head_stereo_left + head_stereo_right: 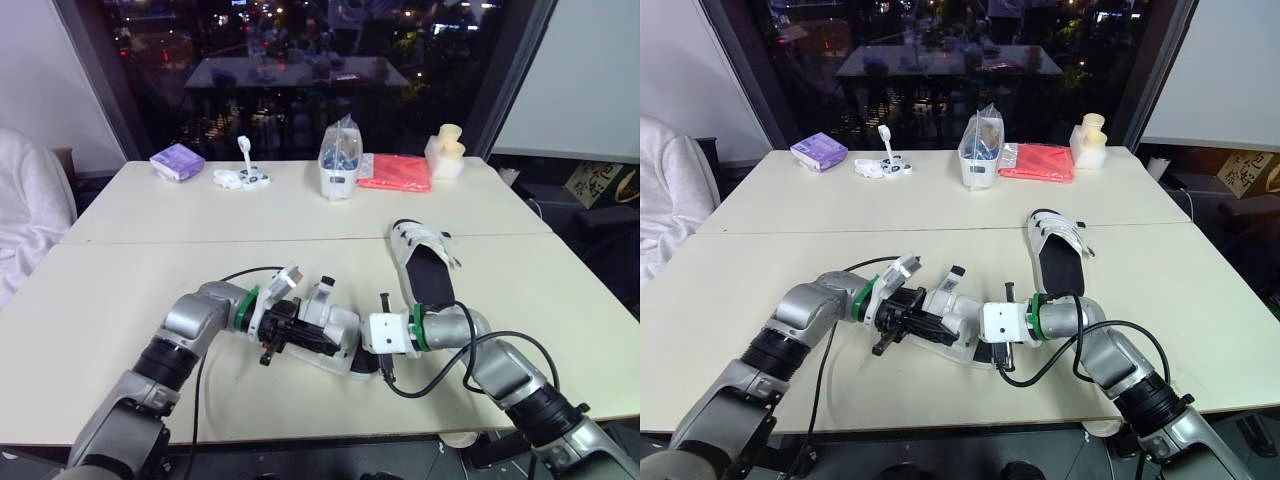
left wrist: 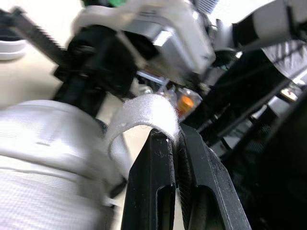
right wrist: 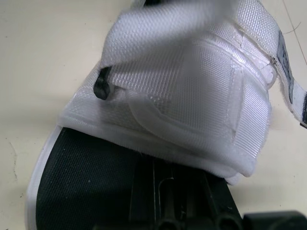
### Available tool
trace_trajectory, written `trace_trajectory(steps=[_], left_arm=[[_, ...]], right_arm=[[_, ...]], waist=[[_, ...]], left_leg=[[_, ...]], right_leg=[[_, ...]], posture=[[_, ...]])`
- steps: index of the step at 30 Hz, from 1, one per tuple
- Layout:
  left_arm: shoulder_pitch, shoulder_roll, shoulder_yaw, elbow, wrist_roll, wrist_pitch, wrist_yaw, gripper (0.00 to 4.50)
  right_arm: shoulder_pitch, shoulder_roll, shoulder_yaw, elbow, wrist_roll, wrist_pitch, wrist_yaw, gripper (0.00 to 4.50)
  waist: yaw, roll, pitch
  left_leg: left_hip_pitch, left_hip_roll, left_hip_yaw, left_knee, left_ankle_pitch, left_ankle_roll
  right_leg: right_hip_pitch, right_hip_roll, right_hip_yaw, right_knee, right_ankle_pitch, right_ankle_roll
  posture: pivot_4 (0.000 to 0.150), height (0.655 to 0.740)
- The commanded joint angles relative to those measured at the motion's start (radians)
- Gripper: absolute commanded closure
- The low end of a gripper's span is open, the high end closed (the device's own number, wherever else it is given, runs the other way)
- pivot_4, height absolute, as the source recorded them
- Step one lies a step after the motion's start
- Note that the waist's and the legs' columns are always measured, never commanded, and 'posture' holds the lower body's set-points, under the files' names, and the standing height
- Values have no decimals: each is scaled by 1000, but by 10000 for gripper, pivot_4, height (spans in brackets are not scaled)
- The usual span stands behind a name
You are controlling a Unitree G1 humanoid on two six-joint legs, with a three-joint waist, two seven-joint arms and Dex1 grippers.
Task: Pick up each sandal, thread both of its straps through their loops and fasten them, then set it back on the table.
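Left fingers (image 2: 153,191) pinch a white strap (image 2: 144,112); right fingers (image 3: 182,191), half hidden, apparently grip the sandal (image 3: 192,96).

Even overhead light brightens the pale cream tabletop (image 1: 300,210), shadows soft, the dark glass window (image 1: 300,60) holds night glints, and the left wrist view smears behind the white fuzzy strap (image 2: 144,112).

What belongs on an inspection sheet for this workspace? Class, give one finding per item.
Surface: two pale tables pushed together.
Job's things: white mesh sandal with black insole between the grippers; matching second sandal lying farther back, right.
Clutter: purple packet, clear plastic bag, red cloth, cream foam block along far edge.
Grippers: left gripper shut on the white strap; right gripper at the same sandal.
Cables: black cable looping by each arm.
Surroundings: dark window behind.
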Motion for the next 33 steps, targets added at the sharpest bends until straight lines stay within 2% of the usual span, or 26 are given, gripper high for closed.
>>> trace_trajectory(steps=[1, 13, 16, 23, 33], left_arm=[[-37, -23, 35, 18, 5, 1, 32, 44590], [-46, -73, 45, 45, 29, 83, 165, 44590], [-44, -83, 53, 36, 21, 120, 190, 34565], [-11, -113, 46, 27, 74, 103, 289, 564], [-42, -177, 95, 65, 68, 85, 369, 215]], right_arm=[[13, -14, 5, 36, -38, 31, 0, 45000], [7, -6, 9, 41, -44, 31, -11, 45000], [5, -3, 8, 45, -46, 29, -13, 45000], [4, 1, 9, 51, -50, 24, -19, 45000], [4, 4, 11, 54, -49, 23, -24, 45000]], waist=[[0, 0, 0], [0, 0, 0], [1, 0, 0], [2, -1, -1], [3, -2, -2]], left_leg=[[0, 0, 0, 0, 0, 0], [1, 0, -1, 0, 0, 0], [2, 0, -1, 1, 0, 0], [4, 1, -2, 1, 0, 0], [13, 0, -2, 1, 0, 0]], right_leg=[[0, 0, 0, 0, 0, 0], [2, 0, 0, 0, 0, 0], [2, 0, 0, 0, 0, 0], [5, 0, 0, 0, 0, 0], [14, -2, 0, 0, 0, 0]], posture=[[1500, 7400], [1500, 7400], [1500, 7400], [1500, 7400], [1500, 7400]])
